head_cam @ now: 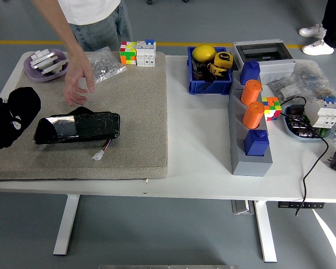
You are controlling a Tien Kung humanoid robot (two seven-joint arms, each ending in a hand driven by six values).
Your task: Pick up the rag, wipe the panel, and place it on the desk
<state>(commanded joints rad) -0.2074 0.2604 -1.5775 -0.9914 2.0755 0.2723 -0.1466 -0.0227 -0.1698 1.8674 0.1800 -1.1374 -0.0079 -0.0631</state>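
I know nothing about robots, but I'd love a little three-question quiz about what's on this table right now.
1. True or false: the person's hand is gripping the black panel.
2. What lies at the mat's left edge, beside the panel? A) black rag B) yellow ball C) orange cup
3. Fill in: the yellow tape measure sits in the ____ bin.

Key
1. False: the hand hovers open just above the panel's far edge, holding nothing.
2. A, the black rag.
3. Blue.
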